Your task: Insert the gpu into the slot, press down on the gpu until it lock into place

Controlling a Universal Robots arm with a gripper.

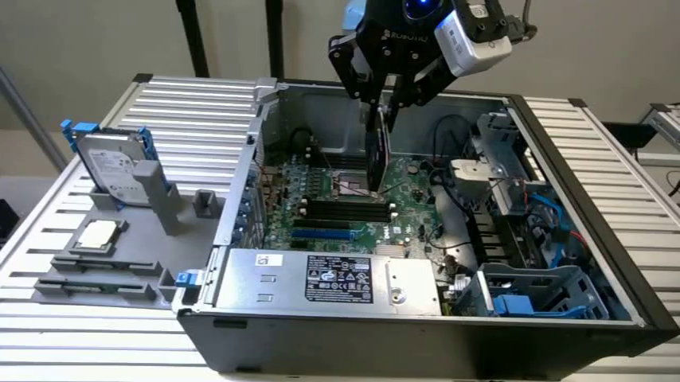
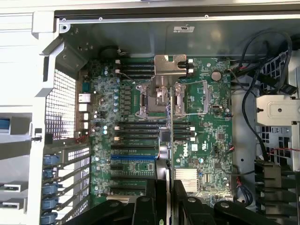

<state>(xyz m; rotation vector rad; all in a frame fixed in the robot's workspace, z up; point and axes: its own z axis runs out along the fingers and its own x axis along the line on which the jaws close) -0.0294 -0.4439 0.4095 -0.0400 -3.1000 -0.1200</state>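
Observation:
The gpu [image 1: 375,155] is a thin black card hanging on edge inside the open computer case, above the green motherboard. My gripper [image 1: 381,107] is shut on its upper edge. In the wrist view the gpu [image 2: 170,140] shows edge-on as a thin dark line running out from my gripper [image 2: 167,206], across the black memory strips and the processor socket. The slot [image 1: 322,235] is a long blue strip on the board between the memory strips and the power-supply box. The slot [image 2: 132,158] lies off to one side of the card's line, apart from it.
A silver labelled power-supply box [image 1: 318,278] fills the case's near side. Black memory strips [image 1: 334,211] lie beside the slot. Cables and a drive cage [image 1: 499,191] crowd the exterior view's right. A hard drive [image 1: 111,171] stands outside the case on the exterior view's left.

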